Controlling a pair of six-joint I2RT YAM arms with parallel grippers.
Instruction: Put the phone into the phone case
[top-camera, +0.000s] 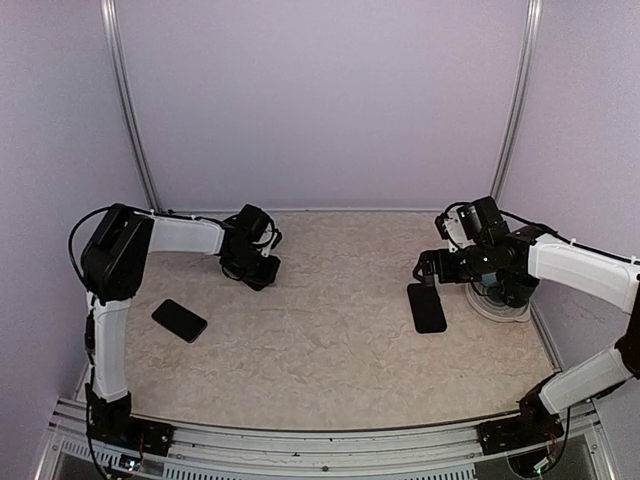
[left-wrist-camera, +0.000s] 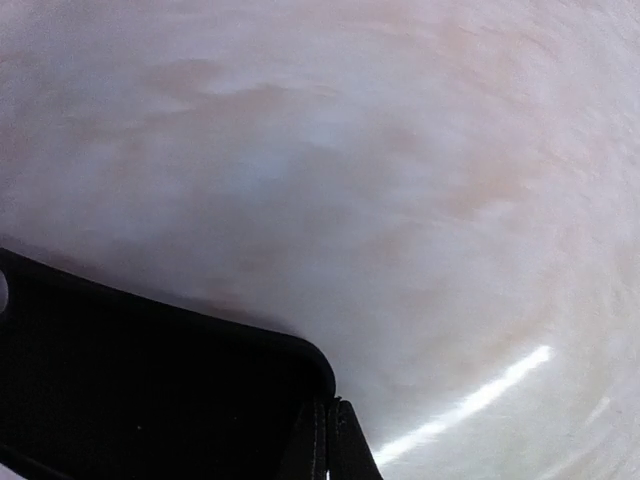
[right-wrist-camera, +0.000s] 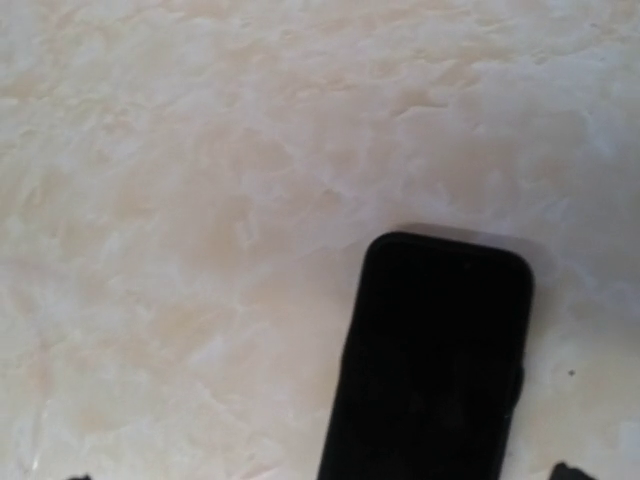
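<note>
A black slab with rounded corners and a side button, the phone (top-camera: 427, 307), lies flat on the marbled table at the right. It also shows in the right wrist view (right-wrist-camera: 430, 360). My right gripper (top-camera: 430, 272) hovers just behind it, open, with only its fingertips (right-wrist-camera: 565, 470) showing at the bottom corners. My left gripper (top-camera: 258, 268) is low at the back left. Its fingers (left-wrist-camera: 345, 440) are pressed together at the edge of a black rounded-corner piece that looks like the phone case (left-wrist-camera: 150, 390). Another black flat slab (top-camera: 180, 320) lies at the left; I cannot tell if it is a phone or a case.
A white round object (top-camera: 497, 300) sits on the table under the right arm, against the right wall. Pale walls close the table on three sides. A metal rail (top-camera: 320, 440) runs along the near edge between the arm bases.
</note>
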